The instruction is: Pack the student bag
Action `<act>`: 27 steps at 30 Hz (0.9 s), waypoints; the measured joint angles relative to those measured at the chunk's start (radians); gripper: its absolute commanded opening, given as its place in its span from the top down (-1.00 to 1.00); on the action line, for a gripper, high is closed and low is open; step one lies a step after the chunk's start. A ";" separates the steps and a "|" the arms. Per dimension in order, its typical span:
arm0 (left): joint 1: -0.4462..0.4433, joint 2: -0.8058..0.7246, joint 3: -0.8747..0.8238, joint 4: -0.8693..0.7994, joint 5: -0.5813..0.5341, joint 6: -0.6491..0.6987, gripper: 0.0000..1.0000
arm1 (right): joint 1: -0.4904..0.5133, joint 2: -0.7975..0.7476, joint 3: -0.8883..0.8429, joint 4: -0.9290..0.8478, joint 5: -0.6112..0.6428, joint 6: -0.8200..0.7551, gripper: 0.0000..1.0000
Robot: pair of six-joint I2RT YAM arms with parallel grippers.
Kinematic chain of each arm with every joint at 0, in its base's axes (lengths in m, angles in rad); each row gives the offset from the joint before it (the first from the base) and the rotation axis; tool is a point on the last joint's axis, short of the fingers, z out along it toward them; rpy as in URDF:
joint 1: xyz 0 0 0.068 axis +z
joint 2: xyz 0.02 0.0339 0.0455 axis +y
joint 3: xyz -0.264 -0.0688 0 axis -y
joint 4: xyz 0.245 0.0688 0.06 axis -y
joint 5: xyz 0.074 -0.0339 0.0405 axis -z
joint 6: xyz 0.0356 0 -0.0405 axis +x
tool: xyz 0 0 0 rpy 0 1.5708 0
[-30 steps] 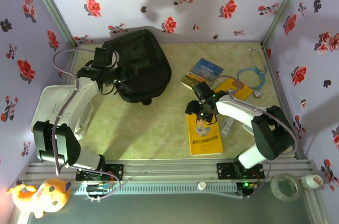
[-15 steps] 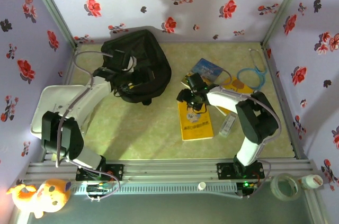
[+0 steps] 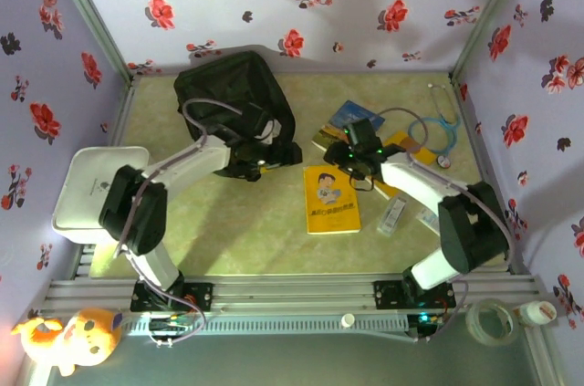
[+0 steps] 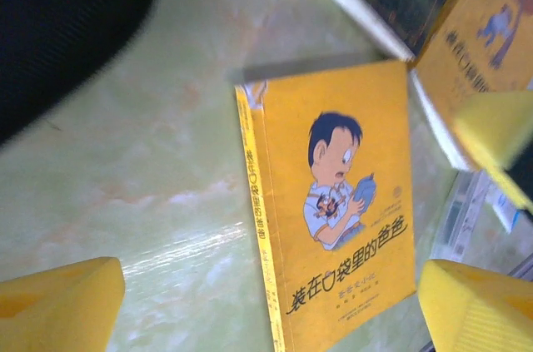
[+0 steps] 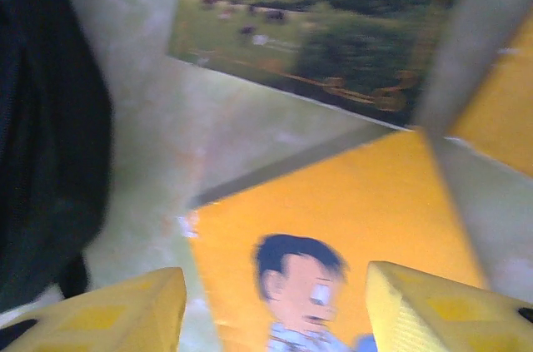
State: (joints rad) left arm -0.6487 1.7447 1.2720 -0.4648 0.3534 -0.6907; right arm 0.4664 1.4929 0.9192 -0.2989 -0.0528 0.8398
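Looks down on a pale green desk [image 3: 228, 240] carrying a large black soft fabric backpack [image 3: 228, 94] toward its far left. Places a thin yellow paperback book [image 3: 330, 199] flat at the middle of the desk, just right of the backpack and outside it. Sets both arms extended toward that book from either side.

Frames the book, from the left wrist, between the wide-spread yellow fingertips of the left gripper [image 4: 271, 285], released and grasping nothing. Repeats this from the right wrist: right gripper [image 5: 275, 294] likewise spread and empty, hovering over the book's far edge, beside a second book with a green landscape cover [image 5: 308, 44].

Reads as the approach to picking up the yellow book. Calls next for lowering one spread gripper onto a book edge, clenching on it, then carrying it to the backpack's opening; cannot confirm an unzipped opening from here.

Bears the black Chinese title 装在口袋里的爸爸 beneath a cartoon dark-haired boy; leaves the smaller print too small to read.
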 measured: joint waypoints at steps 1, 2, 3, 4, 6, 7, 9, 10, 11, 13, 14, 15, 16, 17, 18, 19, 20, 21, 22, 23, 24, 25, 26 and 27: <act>-0.014 0.026 0.005 0.000 0.006 0.000 -0.71 | -0.006 -0.014 -0.018 -0.016 0.009 -0.008 -0.11; -0.028 0.051 0.013 -0.001 0.011 0.001 -0.66 | -0.011 -0.024 -0.038 -0.038 0.022 -0.018 -0.09; -0.042 0.078 0.023 -0.002 0.017 0.001 -0.61 | -0.014 -0.029 -0.056 -0.060 0.034 -0.024 -0.07; -0.054 0.104 0.034 -0.003 0.021 0.001 -0.56 | -0.015 -0.030 -0.069 -0.080 0.044 -0.029 -0.05; -0.069 0.138 0.055 -0.008 0.026 0.001 -0.48 | -0.016 -0.030 -0.090 -0.115 0.055 -0.040 0.03; -0.076 0.156 0.067 -0.010 0.031 0.000 -0.46 | -0.016 -0.029 -0.097 -0.131 0.058 -0.047 0.07; -0.079 0.183 0.089 -0.019 0.034 -0.004 -0.40 | -0.017 -0.026 -0.099 -0.149 0.058 -0.055 0.19; -0.079 0.197 0.099 -0.022 0.034 -0.005 -0.38 | -0.017 -0.023 -0.099 -0.150 0.057 -0.061 0.23; -0.079 0.207 0.106 -0.023 0.034 -0.007 -0.36 | -0.017 -0.020 -0.099 -0.150 0.056 -0.064 0.25; -0.079 0.223 0.113 -0.023 0.035 -0.010 -0.33 | -0.017 -0.010 -0.098 -0.150 0.053 -0.071 0.27; -0.079 0.228 0.115 -0.025 0.036 -0.011 -0.30 | -0.017 -0.003 -0.098 -0.150 0.052 -0.071 0.27; -0.079 0.233 0.116 -0.027 0.037 -0.011 -0.26 | -0.017 0.002 -0.099 -0.150 0.050 -0.071 0.29; -0.079 0.238 0.118 -0.029 0.039 -0.011 -0.23 | -0.017 0.006 -0.099 -0.149 0.050 -0.071 0.29; -0.079 0.244 0.122 -0.031 0.041 -0.014 -0.19 | -0.017 0.011 -0.099 -0.148 0.049 -0.071 0.32; -0.079 0.251 0.126 -0.032 0.042 -0.014 -0.14 | -0.017 0.016 -0.098 -0.148 0.049 -0.071 0.35; -0.079 0.258 0.130 -0.031 0.044 -0.015 -0.12 | -0.017 0.021 -0.098 -0.148 0.049 -0.071 0.37; -0.079 0.265 0.132 -0.031 0.047 -0.016 -0.09 | -0.017 0.027 -0.099 -0.147 0.047 -0.070 0.40; -0.079 0.272 0.134 -0.030 0.052 -0.018 -0.05 | -0.017 0.034 -0.098 -0.147 0.046 -0.070 0.44; -0.079 0.277 0.135 -0.030 0.054 -0.018 -0.04 | -0.017 0.040 -0.098 -0.146 0.045 -0.070 0.48; -0.079 0.283 0.135 -0.030 0.058 -0.019 -0.03 | -0.017 0.048 -0.098 -0.144 0.043 -0.069 0.52; -0.079 0.286 0.135 -0.030 0.060 -0.019 -0.01 | -0.017 0.054 -0.098 -0.141 0.042 -0.069 0.55; -0.079 0.288 0.135 -0.032 0.060 -0.020 0.00 | -0.017 0.057 -0.098 -0.137 0.038 -0.069 0.58; -0.079 0.288 0.135 -0.033 0.063 -0.021 0.02 | -0.017 0.059 -0.097 -0.135 0.038 -0.069 0.59; -0.079 0.288 0.135 -0.032 0.067 -0.022 0.04 | -0.017 0.060 -0.097 -0.135 0.037 -0.069 0.60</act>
State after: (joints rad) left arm -0.7273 2.0323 1.4071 -0.4969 0.4202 -0.7124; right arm 0.4492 1.5524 0.8219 -0.4339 -0.0158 0.7708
